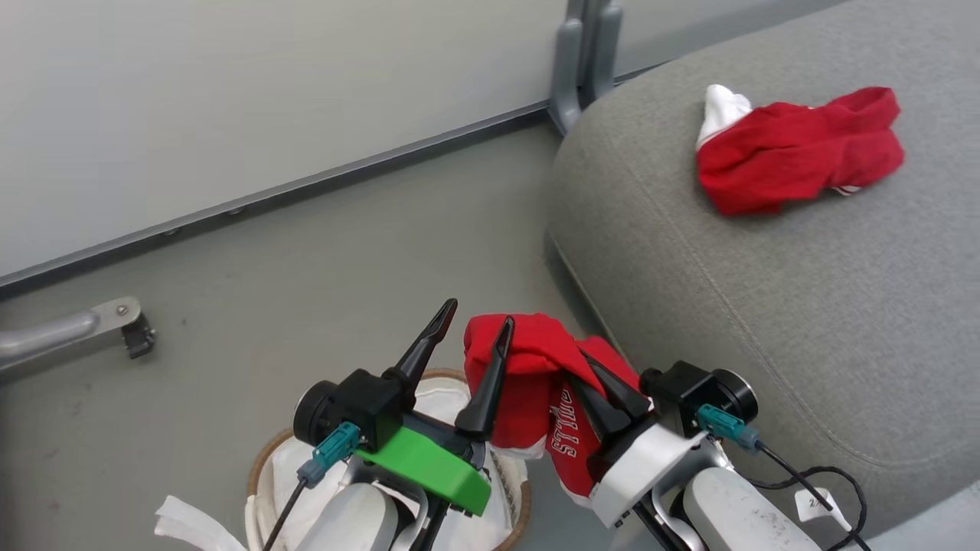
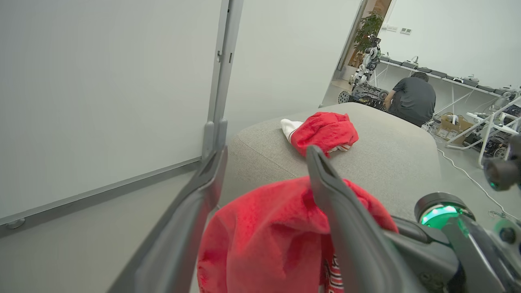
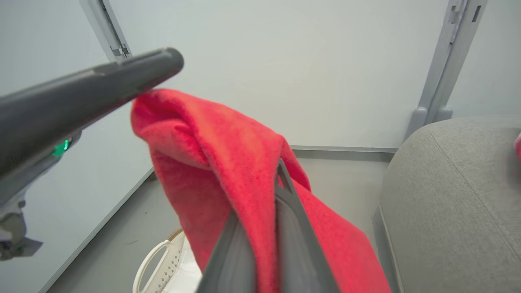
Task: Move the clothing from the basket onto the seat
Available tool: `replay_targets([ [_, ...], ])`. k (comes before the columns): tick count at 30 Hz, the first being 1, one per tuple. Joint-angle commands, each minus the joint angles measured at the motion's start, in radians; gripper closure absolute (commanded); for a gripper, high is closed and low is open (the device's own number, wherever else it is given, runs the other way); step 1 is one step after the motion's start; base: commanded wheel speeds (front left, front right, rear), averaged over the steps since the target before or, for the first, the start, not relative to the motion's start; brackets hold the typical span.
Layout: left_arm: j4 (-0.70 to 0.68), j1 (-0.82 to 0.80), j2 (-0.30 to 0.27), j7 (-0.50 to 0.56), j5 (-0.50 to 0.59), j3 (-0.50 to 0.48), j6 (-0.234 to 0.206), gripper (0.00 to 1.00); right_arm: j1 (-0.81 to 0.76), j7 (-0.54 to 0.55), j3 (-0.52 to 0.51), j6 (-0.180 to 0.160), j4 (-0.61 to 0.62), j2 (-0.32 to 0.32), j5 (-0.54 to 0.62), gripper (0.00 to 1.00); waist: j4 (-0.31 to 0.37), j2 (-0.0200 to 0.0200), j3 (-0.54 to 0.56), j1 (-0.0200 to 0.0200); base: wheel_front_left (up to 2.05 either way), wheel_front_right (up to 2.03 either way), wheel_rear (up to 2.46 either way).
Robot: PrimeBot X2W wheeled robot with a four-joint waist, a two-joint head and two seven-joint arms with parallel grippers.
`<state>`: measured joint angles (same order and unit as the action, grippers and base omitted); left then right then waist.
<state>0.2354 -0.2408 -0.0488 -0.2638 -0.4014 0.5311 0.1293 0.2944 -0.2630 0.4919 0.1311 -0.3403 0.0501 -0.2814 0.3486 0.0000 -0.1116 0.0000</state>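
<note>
My fingers (image 1: 484, 390) are black, and my left tool (image 1: 479, 312) has a green housing. The clothing (image 1: 536, 367) is bright red with white lettering, the seat (image 1: 766, 306) plain grey, the basket (image 1: 266, 453) white with a brown rim.

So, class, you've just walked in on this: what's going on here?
A two-armed robot is moving laundry. Its right gripper has its jaws shut on a red garment, held up above the basket and next to the grey seat. The left gripper is alongside with its jaws open, one finger right by the cloth. A second red garment already lies on the seat.
</note>
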Motion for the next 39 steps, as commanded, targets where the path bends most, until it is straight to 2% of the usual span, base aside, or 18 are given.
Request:
replay_targets([
  [1,0.005,-0.019,-0.004,-0.001,0.013,0.0,0.002,0.0,-0.013,-0.002,-0.004,-0.001,0.005,0.002,-0.004,1.0,0.124,0.0,-0.025,0.0,0.0,0.0,0.0],
  [4,0.012,-0.022,-0.004,-0.001,0.019,-0.002,0.002,0.0,-0.018,-0.002,-0.007,-0.001,0.009,0.002,-0.009,1.0,0.176,0.0,-0.032,0.0,0.0,0.0,0.0],
  [6,0.017,-0.034,-0.004,-0.001,0.015,0.021,0.002,0.0,-0.022,-0.002,-0.034,-0.001,0.016,0.002,-0.001,1.0,0.184,0.0,-0.043,0.0,0.0,0.0,0.0],
  [20,0.067,-0.117,-0.022,-0.001,-0.031,0.131,0.001,0.0,-0.079,-0.002,-0.194,-0.001,0.085,0.001,0.033,1.0,0.205,0.0,-0.098,0.0,0.0,0.0,0.0],
  [28,0.068,-0.132,-0.057,-0.001,-0.018,0.122,0.001,0.0,0.036,-0.002,-0.258,-0.001,0.095,0.004,0.11,1.0,0.207,0.0,-0.18,0.0,0.0,0.0,0.0],
  [32,0.068,-0.137,-0.082,-0.001,-0.001,0.104,0.001,0.0,0.14,-0.002,-0.298,-0.001,0.101,0.042,0.135,1.0,0.208,0.0,-0.237,0.0,0.0,0.0,0.0],
  [39,0.054,-0.158,-0.125,-0.001,0.024,0.083,0.001,0.0,0.331,-0.002,-0.357,-0.001,0.088,0.153,0.167,1.0,0.2,0.0,-0.336,0.0,0.0,0.0,0.0],
])
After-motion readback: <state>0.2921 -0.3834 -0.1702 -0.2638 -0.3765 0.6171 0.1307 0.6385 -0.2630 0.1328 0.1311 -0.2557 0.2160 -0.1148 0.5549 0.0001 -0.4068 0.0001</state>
